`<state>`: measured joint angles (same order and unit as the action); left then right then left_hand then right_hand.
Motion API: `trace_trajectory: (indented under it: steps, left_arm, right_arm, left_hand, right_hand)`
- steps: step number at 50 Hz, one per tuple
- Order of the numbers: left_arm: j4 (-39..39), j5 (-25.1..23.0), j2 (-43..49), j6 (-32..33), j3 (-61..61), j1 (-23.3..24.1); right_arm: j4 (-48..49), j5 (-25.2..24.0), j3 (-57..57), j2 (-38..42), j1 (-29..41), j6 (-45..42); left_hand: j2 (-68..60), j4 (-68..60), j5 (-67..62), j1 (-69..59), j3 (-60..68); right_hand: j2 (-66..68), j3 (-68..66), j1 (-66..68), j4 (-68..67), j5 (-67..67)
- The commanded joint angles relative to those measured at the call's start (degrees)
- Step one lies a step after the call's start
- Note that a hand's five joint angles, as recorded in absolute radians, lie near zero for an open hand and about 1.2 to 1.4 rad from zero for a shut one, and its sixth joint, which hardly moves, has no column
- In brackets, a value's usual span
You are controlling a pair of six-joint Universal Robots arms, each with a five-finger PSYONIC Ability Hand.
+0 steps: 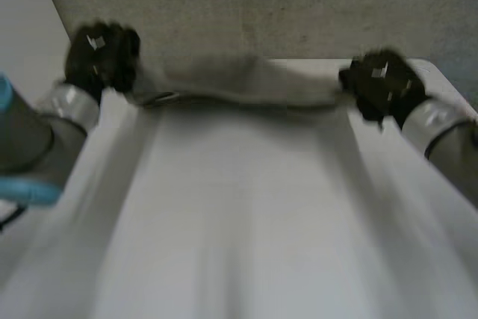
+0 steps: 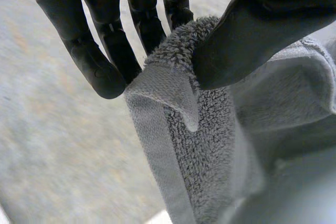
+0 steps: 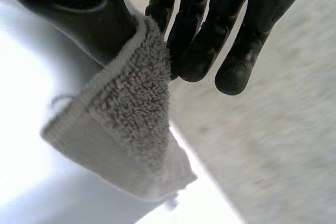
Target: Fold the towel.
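Note:
A light grey towel is held up off the white table and stretched between both hands, sloping down toward the camera. My left hand pinches the far left corner of the towel between thumb and fingers. My right hand pinches the far right corner of the towel between its thumb and fingers. The top edge bulges up a little between the hands.
The white table's far right corner shows behind the right hand. Grey carpet floor lies beyond the table. The towel is held above the table top.

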<state>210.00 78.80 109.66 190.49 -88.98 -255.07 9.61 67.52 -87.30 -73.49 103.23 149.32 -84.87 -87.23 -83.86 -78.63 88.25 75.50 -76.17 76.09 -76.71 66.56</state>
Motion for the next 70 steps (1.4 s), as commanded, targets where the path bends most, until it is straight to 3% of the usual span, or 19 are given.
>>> trace_trajectory:
  steps: [1,8,12,17,20,28,32,37,42,45,49,55,60,70]
  left_arm:
    - [14.6,-6.1,0.2,6.4,-16.9,-0.2]
    - [13.8,-9.5,-2.1,11.3,-27.2,-1.7]
    - [12.2,-9.7,-7.2,11.5,-29.6,-3.1]
    - [7.3,-9.7,-15.1,11.3,-32.0,-6.0]
    - [-0.2,-9.8,-24.4,11.0,-33.2,-9.3]
    - [-7.0,-9.9,-28.1,10.9,-32.5,-11.9]
    - [-6.9,-9.9,-26.1,11.0,-32.7,-11.8]
    - [-5.7,-9.7,-17.3,11.4,-30.5,-10.1]
    - [-5.3,-8.7,-2.3,11.3,-20.8,-6.9]
    - [-5.6,-8.6,1.4,11.3,-17.5,-6.0]
    - [-6.4,-5.1,10.5,11.2,-7.6,-4.3]
    - [-8.7,-0.2,18.7,11.2,5.5,-2.3]
    - [-12.7,1.4,23.8,11.0,15.0,-1.7]
    - [-19.6,3.1,31.1,11.2,27.6,1.0]
  right_arm:
    - [5.2,-2.2,-15.1,0.3,-2.1,-4.2]
    - [4.6,-1.7,-19.8,-1.6,-4.4,-5.9]
    - [1.5,-1.7,-21.9,-10.8,-7.9,-5.7]
    - [-6.8,-2.0,-21.6,-18.4,-12.7,-5.9]
    - [-13.7,-2.9,-20.5,-23.9,-15.8,-6.1]
    - [-19.1,-5.6,-16.8,-27.2,-18.4,-8.5]
    - [-18.0,-5.9,-15.8,-21.3,-18.1,-12.3]
    - [-17.3,-5.4,-12.7,-12.0,-15.7,-16.4]
    - [-17.4,-1.6,-6.4,-1.9,-11.4,-17.0]
    - [-17.3,1.0,-1.6,4.6,-9.6,-16.6]
    - [-16.6,3.0,7.2,14.2,-8.7,-14.2]
    - [-16.6,4.9,17.4,21.5,-8.0,-9.4]
    - [-16.6,7.6,29.2,28.9,-7.6,-6.0]
    - [-16.6,10.3,39.3,36.7,-6.0,-5.6]
  left_hand:
    - [4.9,7.2,13.9,-1.4,-8.3]
    - [4.9,7.2,13.9,-1.4,-8.3]
    - [4.9,7.2,13.9,-1.4,-8.3]
    - [4.9,7.2,13.9,-1.4,-8.3]
    - [4.9,7.2,13.9,-1.4,-8.3]
    - [4.9,7.2,13.9,-1.4,-8.3]
    - [4.9,7.2,13.9,-1.4,-8.3]
    - [4.9,7.2,13.9,-1.4,-8.3]
    - [4.9,7.2,13.9,-1.4,-8.3]
    - [4.9,7.2,13.9,-1.4,-8.3]
    - [4.9,7.2,13.9,-1.4,-8.3]
    - [4.9,7.2,13.9,-1.4,-8.3]
    - [4.9,7.2,13.9,-1.4,-8.3]
    - [4.9,7.2,13.9,-1.4,-8.3]
  right_hand:
    - [4.5,-3.8,3.9,-3.3,3.4]
    - [4.5,-3.8,3.9,-3.3,3.4]
    - [4.5,-3.8,3.9,-3.3,3.4]
    - [4.5,-3.8,3.9,-3.3,3.4]
    - [4.5,-3.8,3.9,-3.3,3.4]
    - [4.5,-3.8,3.9,-3.3,3.4]
    - [4.5,-3.8,3.9,-3.3,3.4]
    - [4.5,-3.8,3.9,-3.3,3.4]
    - [4.5,-3.8,3.9,-3.3,3.4]
    - [4.5,-3.8,3.9,-3.3,3.4]
    - [4.5,-3.8,3.9,-3.3,3.4]
    - [4.5,-3.8,3.9,-3.3,3.4]
    - [4.5,-3.8,3.9,-3.3,3.4]
    - [4.5,-3.8,3.9,-3.3,3.4]
